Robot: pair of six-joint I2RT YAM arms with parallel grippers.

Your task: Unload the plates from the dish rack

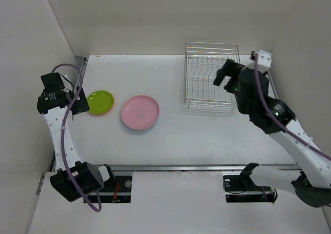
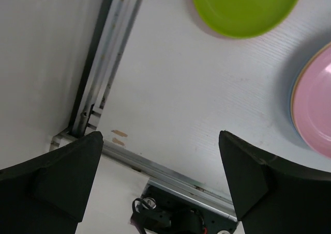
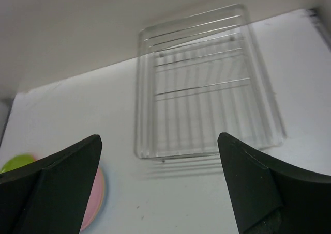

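Observation:
The wire dish rack (image 1: 211, 78) stands at the back right with no plates in it; it also shows in the right wrist view (image 3: 207, 84). A pink plate (image 1: 140, 112) lies flat mid-table on a stack, with a blue rim (image 1: 137, 129) showing beneath it. A lime green plate (image 1: 100, 101) lies to its left on an orange plate (image 1: 101, 113). My left gripper (image 1: 78, 103) is open and empty beside the green plate (image 2: 245, 6), with the pink plate (image 2: 316, 110) at its right. My right gripper (image 1: 221, 78) is open and empty above the rack's right side. The pale yellow plate shows only as a rim under the pink plate.
White walls close in the table on the left, back and right. A metal rail (image 2: 103, 53) runs along the table's left edge and another (image 1: 181, 168) along the front. The pink plate (image 3: 95, 198) and green plate (image 3: 13, 162) show low left in the right wrist view.

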